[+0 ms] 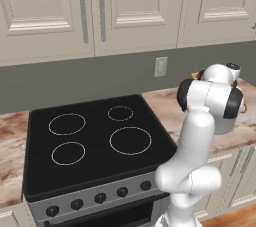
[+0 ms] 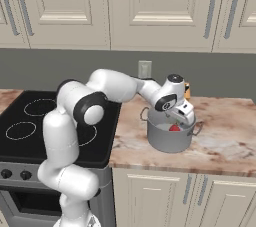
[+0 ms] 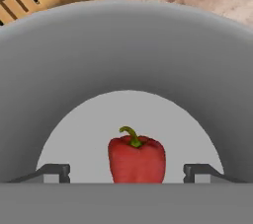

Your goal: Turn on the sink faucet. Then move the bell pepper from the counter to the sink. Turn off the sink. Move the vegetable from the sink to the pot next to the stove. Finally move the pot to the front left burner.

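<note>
The bell pepper (image 3: pixel 137 160) sits on the floor of the pot (image 2: pixel 169 138), on its side, and the gripper (image 3: pixel 126 172) hangs right over it with its jaws spread wide: 1 fingertip on each side of the pepper and a clear gap between each tip and the red skin. So the jaws are open and gripping nothing; the pepper looks let go of and at rest inside the pot.

The pot stands on the worktop (image 2: pixel 225 143), just beside the stove (image 2: pixel 30 126), off its right edge. Judging by that, the vegetable part is done and what remains is carrying the pot over to the front left burner (image 1: pixel 68 153).

What matters for that move is where the pot's rim lies from the jaws. They sit down in the middle of the pot, pointing at its floor, with the wall all around them. I would expect the hand to lift clear of the pepper first, then shift outward to the rim or to 1 of the 2 small side handles.
</note>
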Available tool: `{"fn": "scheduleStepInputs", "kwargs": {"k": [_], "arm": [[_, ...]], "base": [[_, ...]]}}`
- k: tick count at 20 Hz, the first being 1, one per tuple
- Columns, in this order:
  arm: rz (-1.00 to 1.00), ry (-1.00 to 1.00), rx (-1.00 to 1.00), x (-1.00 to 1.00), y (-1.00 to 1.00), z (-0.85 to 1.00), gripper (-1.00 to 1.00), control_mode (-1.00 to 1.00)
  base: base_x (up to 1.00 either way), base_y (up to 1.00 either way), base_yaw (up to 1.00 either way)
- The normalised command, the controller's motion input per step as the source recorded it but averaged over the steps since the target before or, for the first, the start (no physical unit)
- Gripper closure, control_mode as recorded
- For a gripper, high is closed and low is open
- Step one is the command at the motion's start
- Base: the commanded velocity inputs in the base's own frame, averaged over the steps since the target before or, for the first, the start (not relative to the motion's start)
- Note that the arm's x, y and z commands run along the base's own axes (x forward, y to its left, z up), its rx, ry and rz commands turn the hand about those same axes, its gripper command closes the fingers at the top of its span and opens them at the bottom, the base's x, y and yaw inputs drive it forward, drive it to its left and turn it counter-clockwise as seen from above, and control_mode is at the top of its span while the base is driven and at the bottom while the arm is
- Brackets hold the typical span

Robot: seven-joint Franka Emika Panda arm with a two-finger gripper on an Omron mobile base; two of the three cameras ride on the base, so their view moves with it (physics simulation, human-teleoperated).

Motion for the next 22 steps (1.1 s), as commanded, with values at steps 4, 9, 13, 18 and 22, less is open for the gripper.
{"fn": "scheduleStepInputs", "kwargs": {"k": [4, 9, 13, 18, 22], "arm": [[0.00, 0.00, 0.00, -0.24, 0.00, 0.02, -1.00, -1.00], [0.00, 0.00, 0.00, -0.20, 0.17, 0.26, -1.00, -1.00], [0.00, 0.00, 0.00, -0.10, 0.41, 0.49, -1.00, -1.00], [0.00, 0.00, 0.00, -0.19, 0.47, 0.44, -1.00, -1.00], [0.00, 0.00, 0.00, -0.24, 0.57, 0.34, -1.00, -1.00]], "base": [[0.00, 0.00, 0.00], [0.00, 0.00, 0.00], [0.00, 0.00, 0.00], [0.00, 0.00, 0.00], [0.00, 0.00, 0.00]]}}
